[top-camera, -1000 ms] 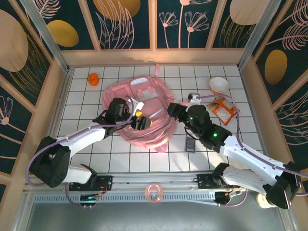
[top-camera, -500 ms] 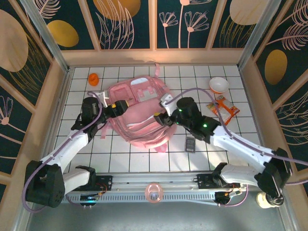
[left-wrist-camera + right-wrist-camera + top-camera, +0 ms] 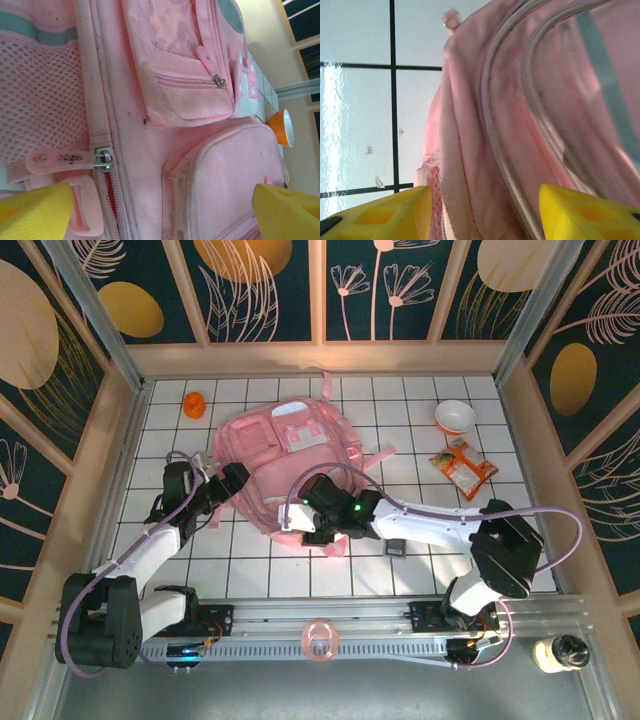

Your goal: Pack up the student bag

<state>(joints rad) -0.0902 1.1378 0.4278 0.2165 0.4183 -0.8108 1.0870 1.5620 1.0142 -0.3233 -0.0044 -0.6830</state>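
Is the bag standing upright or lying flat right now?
Lying flat. The student bag is spread on the tiled table, with its front pockets facing up toward the top camera.

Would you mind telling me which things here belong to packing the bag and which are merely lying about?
Job in hand:
student bag
left end effector, at the bag's side
right end effector, at the bag's near edge

Lying about (perhaps for packing later):
orange object
white bowl
snack packet
pink ring, on the front rail
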